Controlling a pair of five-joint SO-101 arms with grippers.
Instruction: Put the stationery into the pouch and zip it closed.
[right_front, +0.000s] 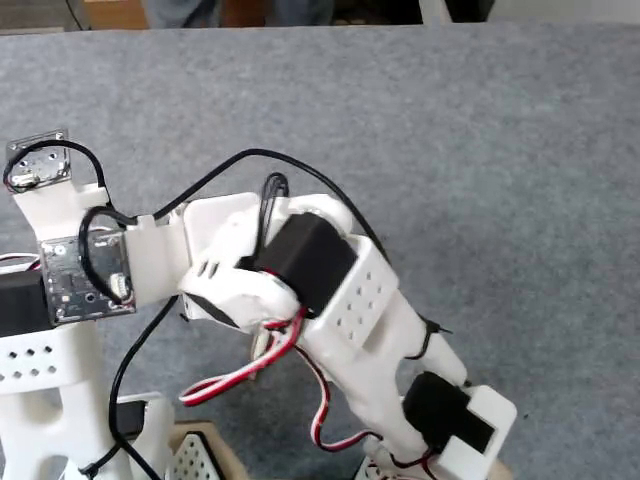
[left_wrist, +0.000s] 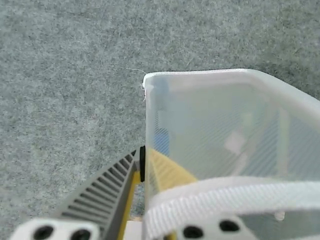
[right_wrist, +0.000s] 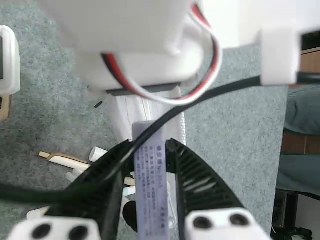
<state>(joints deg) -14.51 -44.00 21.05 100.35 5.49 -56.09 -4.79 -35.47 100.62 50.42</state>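
Pinching the lavender stationery strip (right_wrist: 150, 195) tight, the right gripper (right_wrist: 149, 147) has it squarely between its black jaws; print runs along it, too blurred to read. The left gripper (left_wrist: 145, 160) clamps the clear pouch (left_wrist: 220, 135) by its edge. Beyond the right gripper, loose sticks (right_wrist: 60, 159) lie on the grey mat (left_wrist: 60, 75).

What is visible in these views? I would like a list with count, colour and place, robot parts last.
pouch: one, clear with white edging, clamped at one edge
item: one, blue, inside the pouch
flat piece: one, pale purple, in the right gripper
sticks: a few, white, lying below it
wooden stick: one, tan, beside them
table: one, grey, underneath
left gripper: one, grey, shut on the pouch
right gripper: one, black, shut on the flat piece
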